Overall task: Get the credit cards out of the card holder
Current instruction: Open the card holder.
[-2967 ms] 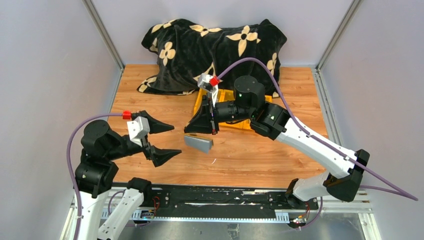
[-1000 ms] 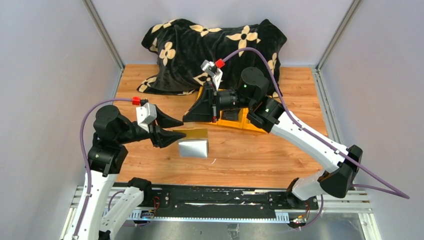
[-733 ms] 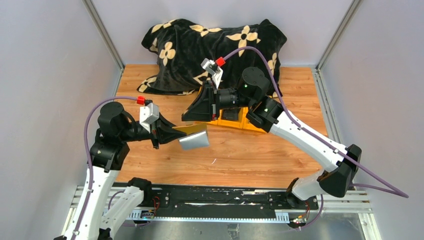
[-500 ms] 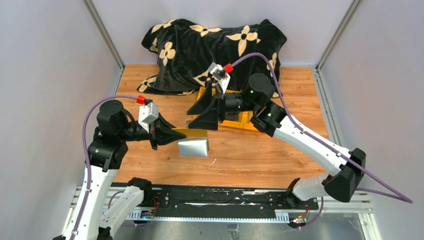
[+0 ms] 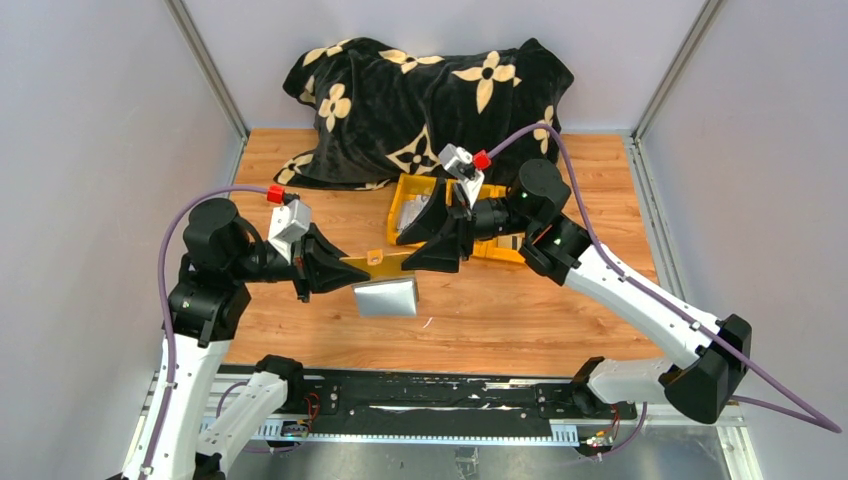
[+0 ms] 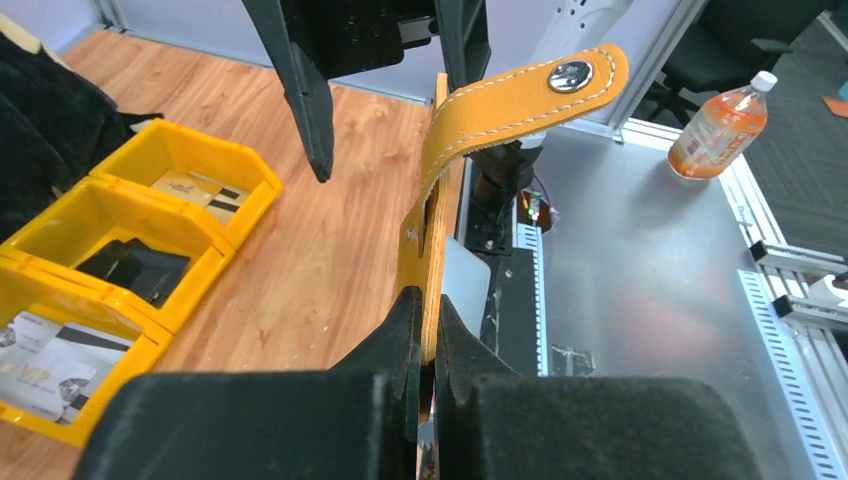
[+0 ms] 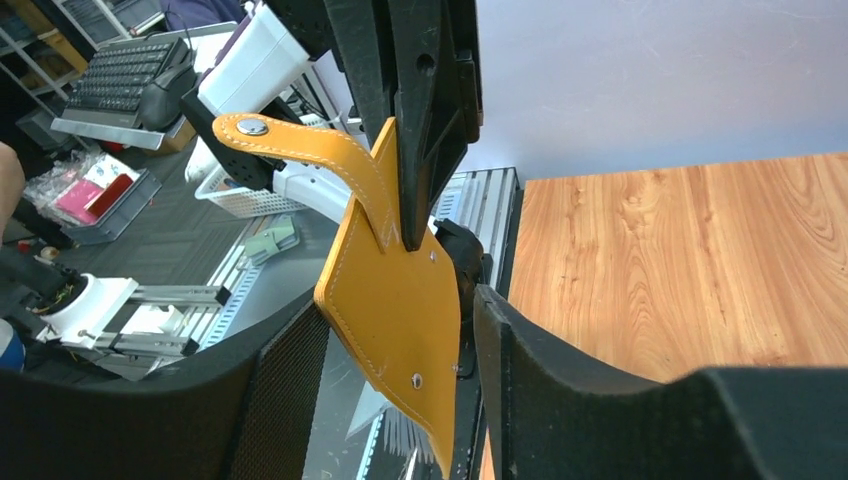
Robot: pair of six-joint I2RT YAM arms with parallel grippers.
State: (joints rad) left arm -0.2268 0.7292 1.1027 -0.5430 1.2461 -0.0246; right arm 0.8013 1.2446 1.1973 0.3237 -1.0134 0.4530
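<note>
One card holder (image 5: 387,297) has left jaws clamped on its flap (image 6: 520,100), right jaws wide astride it.

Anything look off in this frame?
The card holder is held only by its yellow flap, pinched edge-on in the shut left gripper; its silvery body hangs beneath. The open right gripper straddles the flap. A black flowered blanket is heaped at the far end.
</note>
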